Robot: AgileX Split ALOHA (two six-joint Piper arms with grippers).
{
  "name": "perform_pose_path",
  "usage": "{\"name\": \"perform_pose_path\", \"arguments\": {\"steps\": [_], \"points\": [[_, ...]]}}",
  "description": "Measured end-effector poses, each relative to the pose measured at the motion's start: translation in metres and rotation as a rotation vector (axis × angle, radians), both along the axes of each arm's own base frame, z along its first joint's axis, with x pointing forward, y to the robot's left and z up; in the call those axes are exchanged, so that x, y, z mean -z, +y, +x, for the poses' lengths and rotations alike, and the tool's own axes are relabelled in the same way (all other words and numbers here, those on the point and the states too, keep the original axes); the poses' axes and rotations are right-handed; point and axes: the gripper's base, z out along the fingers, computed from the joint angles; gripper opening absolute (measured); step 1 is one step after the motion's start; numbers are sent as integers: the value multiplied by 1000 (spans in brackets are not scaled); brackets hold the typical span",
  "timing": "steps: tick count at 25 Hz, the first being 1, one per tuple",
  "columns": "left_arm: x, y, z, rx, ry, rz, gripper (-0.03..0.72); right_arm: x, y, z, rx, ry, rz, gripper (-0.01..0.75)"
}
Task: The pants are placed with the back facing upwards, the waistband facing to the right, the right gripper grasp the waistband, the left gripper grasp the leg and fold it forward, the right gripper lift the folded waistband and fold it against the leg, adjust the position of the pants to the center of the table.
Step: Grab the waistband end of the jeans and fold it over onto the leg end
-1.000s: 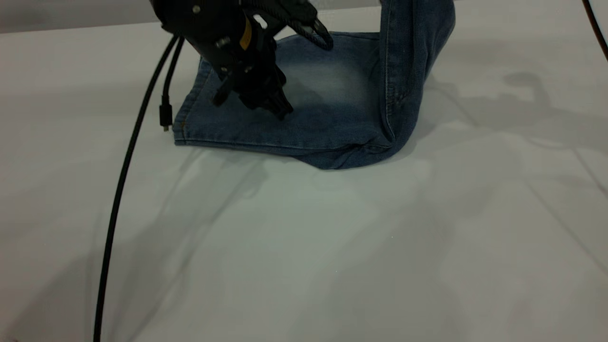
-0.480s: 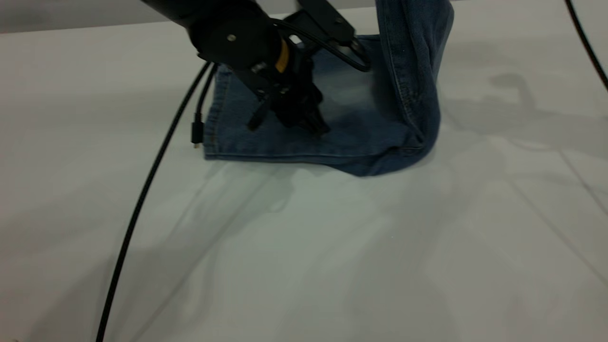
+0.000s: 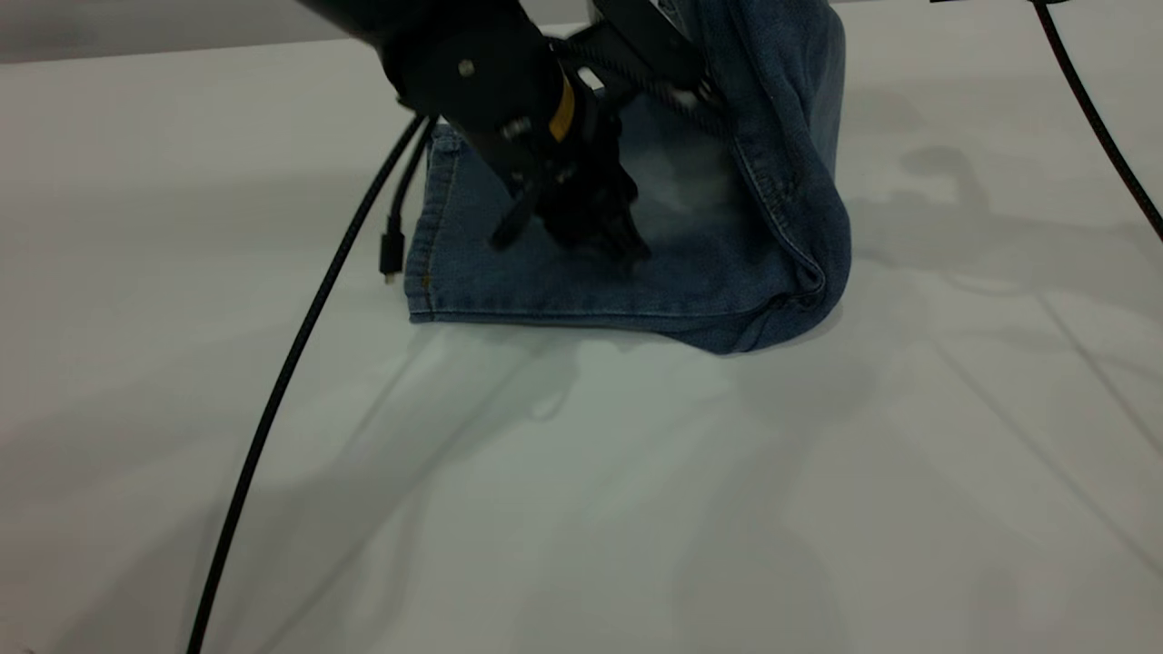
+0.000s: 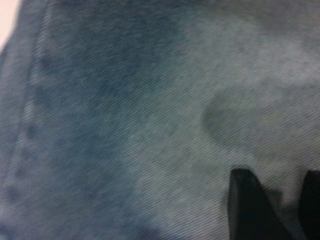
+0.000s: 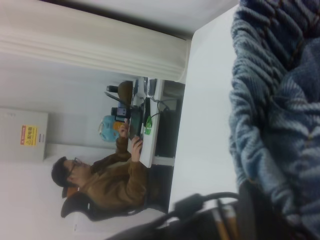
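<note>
The blue denim pants (image 3: 636,272) lie folded on the white table (image 3: 636,509), hem to the left. A plain faded panel faces up. My left gripper (image 3: 581,238) presses down on that flat layer, fingers apart on bare denim (image 4: 275,200). The right side of the pants rises steeply (image 3: 781,109) and leaves the top of the exterior view. In the right wrist view the ruched waistband (image 5: 260,100) hangs bunched, with my right gripper (image 5: 280,215) shut on it; that gripper is outside the exterior view.
A black cable (image 3: 300,345) hangs from the left arm and trails across the table's left side. Another cable (image 3: 1099,127) crosses the upper right corner. A seated person (image 5: 105,180) at a desk shows beyond the table edge.
The pants and my left gripper have slid to the right on the table. The lifted waistband side now leans over toward the flat layer.
</note>
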Motion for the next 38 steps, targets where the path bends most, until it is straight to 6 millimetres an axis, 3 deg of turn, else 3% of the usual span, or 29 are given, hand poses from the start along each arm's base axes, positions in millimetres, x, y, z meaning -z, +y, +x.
{"name": "perform_pose_path", "arguments": {"steps": [3,7,14,20,24,28,34,38], "points": [[-28,-1,3,7,-54,-34,265,0,0,0,-1,0,1,90],[-73,18,15,2,-156,-9,265,0,6,-1,-16,1,-5,90],[-173,73,27,-153,-354,-67,265,-1,54,-10,-135,-57,-11,90],[-264,106,2,-225,-535,-146,265,4,104,-25,-251,-125,-80,90],[-309,120,-22,-254,-624,-212,255,15,133,-33,-262,-156,-222,90],[-331,127,-37,-286,-663,-271,241,25,155,-39,-239,-153,-359,90],[-330,127,-37,-286,-660,-271,239,28,159,-26,-128,-167,-522,90],[-330,127,-37,-283,-662,-272,239,16,161,-15,-82,-165,-497,90]]}}
